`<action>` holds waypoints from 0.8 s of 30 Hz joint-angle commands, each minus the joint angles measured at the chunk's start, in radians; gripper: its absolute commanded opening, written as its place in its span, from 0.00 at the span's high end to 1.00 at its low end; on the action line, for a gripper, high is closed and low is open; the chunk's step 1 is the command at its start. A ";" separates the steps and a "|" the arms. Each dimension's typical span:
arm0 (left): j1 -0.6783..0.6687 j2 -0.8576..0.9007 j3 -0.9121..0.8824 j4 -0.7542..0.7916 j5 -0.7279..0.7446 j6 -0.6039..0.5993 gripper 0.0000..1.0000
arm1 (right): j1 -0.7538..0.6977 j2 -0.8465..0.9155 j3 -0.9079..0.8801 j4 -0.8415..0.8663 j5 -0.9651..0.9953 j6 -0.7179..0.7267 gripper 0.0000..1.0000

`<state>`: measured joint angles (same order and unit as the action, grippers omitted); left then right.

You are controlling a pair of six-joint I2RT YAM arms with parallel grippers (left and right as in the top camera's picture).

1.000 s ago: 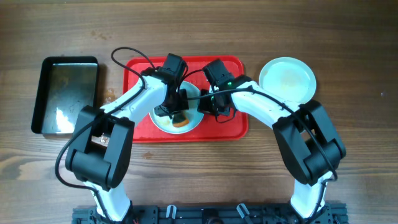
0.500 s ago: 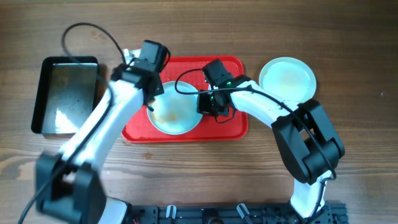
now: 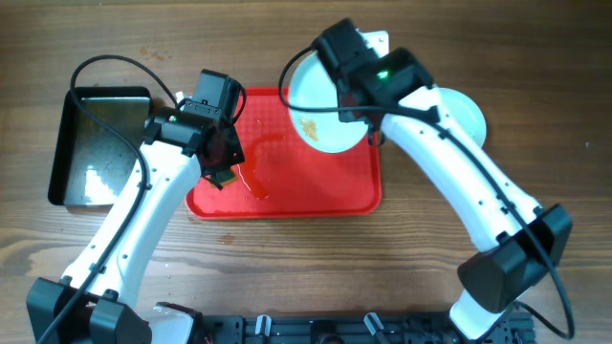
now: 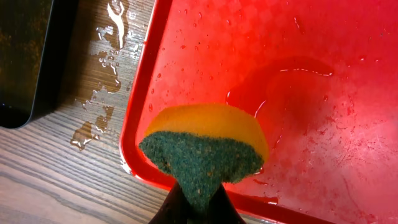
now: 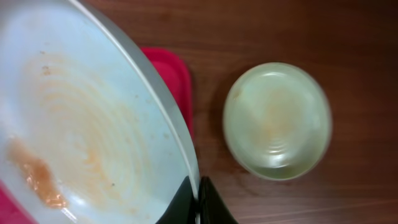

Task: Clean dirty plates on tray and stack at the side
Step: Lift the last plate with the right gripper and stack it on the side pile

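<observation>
My right gripper (image 3: 370,132) is shut on the rim of a white plate (image 3: 320,115) and holds it tilted above the back right corner of the red tray (image 3: 306,182). Its inside shows brown smears in the right wrist view (image 5: 81,124), where the jaws (image 5: 198,199) pinch the rim. A second plate (image 3: 467,119) lies on the table right of the tray, also in the right wrist view (image 5: 277,121). My left gripper (image 3: 223,164) is shut on a yellow and green sponge (image 4: 205,149) over the tray's wet left edge (image 4: 143,106). Only two plates show.
A black metal pan (image 3: 100,143) stands on the table left of the tray, its corner also in the left wrist view (image 4: 25,56). Water drops (image 4: 102,112) lie on the wood between pan and tray. Cables loop above both arms.
My right gripper has lifted the plate off the tray's middle and carried it to the back right. My left gripper has swung left with the sponge to the tray's left edge.
</observation>
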<state>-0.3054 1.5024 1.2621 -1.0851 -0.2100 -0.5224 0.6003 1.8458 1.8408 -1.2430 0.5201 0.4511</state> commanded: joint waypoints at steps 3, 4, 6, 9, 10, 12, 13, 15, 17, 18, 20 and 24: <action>0.005 0.007 -0.006 0.000 0.013 -0.014 0.96 | 0.119 -0.011 0.016 0.000 0.478 -0.078 0.96; 0.005 0.007 -0.006 0.000 0.013 -0.014 0.96 | 0.141 -0.011 0.016 0.001 0.540 -0.113 0.96; 0.005 0.007 -0.006 0.006 0.020 -0.014 0.96 | 0.160 -0.011 0.016 0.003 0.615 -0.168 0.96; 0.005 0.007 -0.006 0.019 0.039 -0.014 0.96 | 0.168 -0.011 0.016 0.008 0.684 -0.219 0.96; 0.005 0.007 -0.006 0.019 0.038 -0.014 0.96 | 0.168 -0.011 0.016 0.008 0.721 -0.229 0.96; 0.005 0.009 -0.006 0.019 0.038 -0.014 0.96 | 0.168 -0.011 0.016 0.035 0.808 -0.290 0.96; 0.005 0.011 -0.006 0.021 0.038 -0.014 0.96 | 0.168 -0.011 0.016 0.060 0.853 -0.339 0.96; 0.005 0.018 -0.006 0.026 0.038 -0.014 0.96 | 0.170 -0.011 0.016 0.076 0.865 -0.373 0.96; 0.005 0.018 -0.006 0.027 0.038 -0.014 0.96 | 0.171 -0.011 0.016 0.077 0.865 -0.372 0.96; 0.005 0.018 -0.006 0.029 0.038 -0.014 0.96 | 0.171 -0.011 0.016 0.078 0.856 -0.371 0.96; 0.005 0.018 -0.006 0.029 0.038 -0.014 0.96 | 0.171 -0.011 0.016 0.072 0.722 -0.368 0.96; 0.005 0.018 -0.006 0.025 0.038 -0.013 0.96 | 0.083 -0.014 0.016 0.010 0.444 -0.112 0.96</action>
<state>-0.3054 1.5093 1.2613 -1.0611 -0.1810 -0.5224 0.7555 1.8454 1.8408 -1.1934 1.1332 0.1467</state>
